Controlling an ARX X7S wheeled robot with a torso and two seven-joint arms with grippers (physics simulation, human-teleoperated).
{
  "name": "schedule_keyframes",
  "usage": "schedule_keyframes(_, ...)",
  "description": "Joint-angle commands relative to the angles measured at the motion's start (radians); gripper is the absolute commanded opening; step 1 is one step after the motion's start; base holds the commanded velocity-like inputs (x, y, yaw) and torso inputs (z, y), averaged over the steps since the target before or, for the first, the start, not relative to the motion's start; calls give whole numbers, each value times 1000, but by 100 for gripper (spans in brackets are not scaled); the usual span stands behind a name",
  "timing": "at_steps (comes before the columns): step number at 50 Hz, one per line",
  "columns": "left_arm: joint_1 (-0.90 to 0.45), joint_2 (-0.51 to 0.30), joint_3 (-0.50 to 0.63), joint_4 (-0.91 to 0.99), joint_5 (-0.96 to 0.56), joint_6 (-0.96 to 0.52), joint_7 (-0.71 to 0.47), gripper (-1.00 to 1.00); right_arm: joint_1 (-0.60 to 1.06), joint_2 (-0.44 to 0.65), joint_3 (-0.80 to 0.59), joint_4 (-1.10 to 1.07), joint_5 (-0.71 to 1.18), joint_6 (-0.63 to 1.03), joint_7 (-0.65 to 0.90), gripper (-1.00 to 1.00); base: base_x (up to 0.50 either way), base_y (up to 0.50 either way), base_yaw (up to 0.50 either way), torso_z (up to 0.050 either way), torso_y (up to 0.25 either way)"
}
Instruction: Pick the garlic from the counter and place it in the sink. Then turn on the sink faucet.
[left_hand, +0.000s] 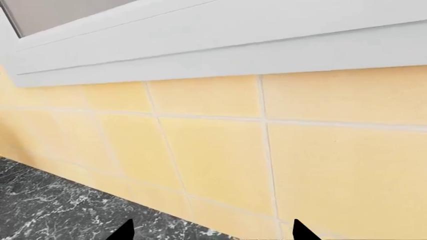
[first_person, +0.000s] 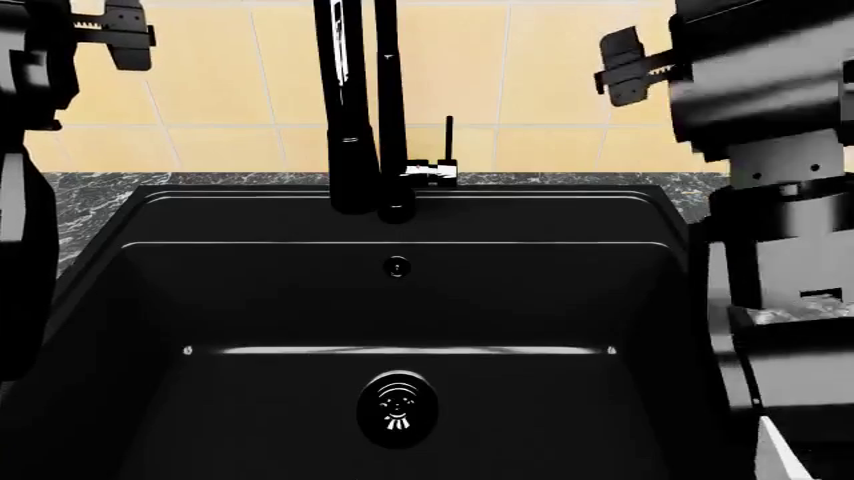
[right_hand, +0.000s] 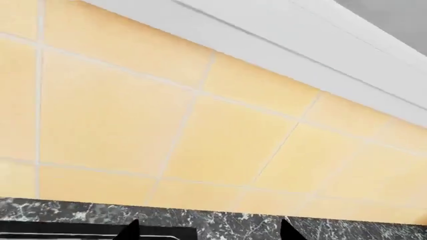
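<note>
The garlic is not in any view. The black sink (first_person: 267, 290) fills the head view, and its round drain (first_person: 396, 408) and overflow hole (first_person: 396, 266) show with nothing lying in the basin. The tall black faucet (first_person: 354, 120) stands at the sink's back rim, its small side lever (first_person: 447, 150) upright to its right. My left gripper (left_hand: 213, 232) is open and empty, held above the counter (left_hand: 47, 205) and facing the tiled wall. My right gripper (right_hand: 210, 232) is open and empty, also facing the wall, above the sink's back corner (right_hand: 67, 231).
Yellow wall tiles (first_person: 561, 80) run behind the sink, with a white ledge (left_hand: 220, 45) above them. Dark marble counter (first_person: 87, 200) shows to the left of the sink. My left arm (first_person: 27, 150) and right arm (first_person: 774, 150) are raised at either side of the basin.
</note>
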Motion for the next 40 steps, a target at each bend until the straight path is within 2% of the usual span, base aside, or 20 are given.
schedule_keyframes(1,6,3,-25,2,-10,16,21,100,-136,-37,5,-312,-992,157,-1062,100,0,0,0,0,0)
schedule_keyframes(3,6,3,-25,2,-10,16,21,100,-177,-90,136,-339,-1292,25,-1362,100,0,0,0,0,0)
schedule_keyframes(5,7,2,-25,2,-11,16,22,100,-205,-165,306,-409,-1592,-138,-1378,100,0,0,0,0,0)
schedule_keyframes(6,7,2,-25,2,-10,16,22,100,-208,-166,317,-414,-1630,-149,-1378,100,0,0,0,0,0)
schedule_keyframes(11,-1,0,-26,3,-11,12,19,100,-223,-166,395,-440,-1659,-231,-1378,100,0,0,0,0,0)
schedule_keyframes(20,8,0,-27,2,-12,14,18,100,-235,-166,402,-430,-1682,-244,-1378,100,0,0,0,0,0)
schedule_keyframes(25,6,-4,-27,3,-12,13,20,100,-234,-166,449,-440,-1715,-292,-1378,100,0,0,0,0,0)
schedule_keyframes(35,6,-9,-30,3,-14,12,18,100,-179,-154,657,-435,-1841,-413,-1373,100,0,0,0,0,0)
schedule_keyframes(40,-1,-9,-27,3,-12,7,18,100,-205,-164,789,-518,-1884,-528,-1376,100,0,0,0,0,0)
